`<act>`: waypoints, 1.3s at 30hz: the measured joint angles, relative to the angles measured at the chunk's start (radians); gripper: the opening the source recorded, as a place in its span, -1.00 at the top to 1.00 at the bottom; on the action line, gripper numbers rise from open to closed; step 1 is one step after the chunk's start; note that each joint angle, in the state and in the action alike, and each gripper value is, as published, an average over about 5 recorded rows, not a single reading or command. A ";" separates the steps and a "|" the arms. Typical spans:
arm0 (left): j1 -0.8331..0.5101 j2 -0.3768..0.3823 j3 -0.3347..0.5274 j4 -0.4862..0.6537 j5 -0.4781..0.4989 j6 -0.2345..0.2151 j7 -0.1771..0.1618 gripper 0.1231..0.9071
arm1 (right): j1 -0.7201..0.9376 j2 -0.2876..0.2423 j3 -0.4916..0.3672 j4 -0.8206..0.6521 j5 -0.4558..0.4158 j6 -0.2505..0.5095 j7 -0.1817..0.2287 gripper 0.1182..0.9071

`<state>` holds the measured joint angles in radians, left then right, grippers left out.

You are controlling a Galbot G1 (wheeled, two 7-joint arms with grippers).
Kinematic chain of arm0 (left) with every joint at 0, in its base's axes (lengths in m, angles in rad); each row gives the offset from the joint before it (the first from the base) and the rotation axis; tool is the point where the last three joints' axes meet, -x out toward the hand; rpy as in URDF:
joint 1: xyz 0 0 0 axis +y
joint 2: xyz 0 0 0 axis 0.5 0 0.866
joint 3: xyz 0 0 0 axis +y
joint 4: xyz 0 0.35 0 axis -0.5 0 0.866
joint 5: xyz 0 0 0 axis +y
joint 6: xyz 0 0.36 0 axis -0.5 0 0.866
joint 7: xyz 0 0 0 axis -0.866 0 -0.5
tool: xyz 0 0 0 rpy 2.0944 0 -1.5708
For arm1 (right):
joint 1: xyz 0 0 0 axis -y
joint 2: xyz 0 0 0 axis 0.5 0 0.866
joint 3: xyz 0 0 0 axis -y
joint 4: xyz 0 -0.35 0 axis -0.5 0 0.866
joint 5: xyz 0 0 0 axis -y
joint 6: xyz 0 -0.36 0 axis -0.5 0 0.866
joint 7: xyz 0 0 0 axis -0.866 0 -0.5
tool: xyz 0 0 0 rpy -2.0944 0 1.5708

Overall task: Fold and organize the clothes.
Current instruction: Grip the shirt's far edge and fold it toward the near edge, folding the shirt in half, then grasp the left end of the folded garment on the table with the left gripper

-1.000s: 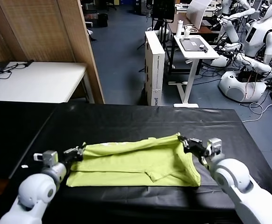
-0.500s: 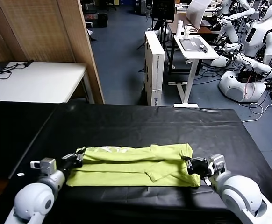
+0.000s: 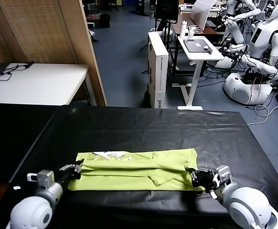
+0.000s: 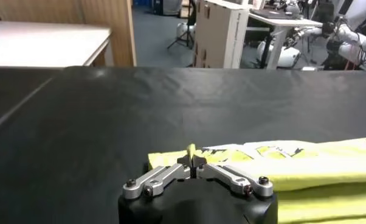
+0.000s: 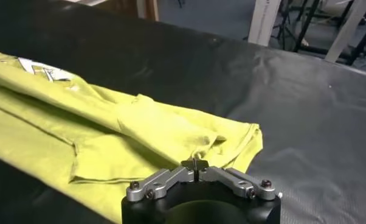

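The clothes (image 3: pixel 139 169), one lime yellow-green T-shirt, lie folded into a long band near the front of the black table (image 3: pixel 144 126). White markings show on its upper layer at the left. My left gripper (image 3: pixel 77 169) sits low at the shirt's left end, shut on a pinch of fabric; a yellow sliver shows between its tips (image 4: pixel 193 159). My right gripper (image 3: pixel 196 176) rests at the shirt's near right corner, shut, with the bunched shirt edge (image 5: pixel 198 149) at its tips (image 5: pixel 195 164). The shirt (image 4: pixel 317 176) lies flat on the cloth.
A white table (image 3: pixel 34 81) and a wooden partition (image 3: pixel 81 47) stand behind on the left. Beyond the black table are a tall white box (image 3: pixel 158 67), a small white desk (image 3: pixel 198 47) and other robots (image 3: pixel 253 71).
Both grippers carried the shirt's held ends a little way toward me, the right one also moving down. The shirt is now a flatter, narrower band.
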<state>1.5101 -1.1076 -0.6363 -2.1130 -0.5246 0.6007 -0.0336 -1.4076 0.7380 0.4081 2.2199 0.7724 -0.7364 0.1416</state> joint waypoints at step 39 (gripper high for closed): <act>-0.168 -0.046 0.009 0.137 -0.006 0.017 -0.045 -1.00 | 0.187 0.239 0.055 -0.263 -0.045 0.087 -0.006 -1.00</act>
<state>1.3417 -1.1532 -0.6270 -1.9761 -0.5310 0.6181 -0.0787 -1.2205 0.9772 0.4632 1.9572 0.7269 -0.6490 0.1356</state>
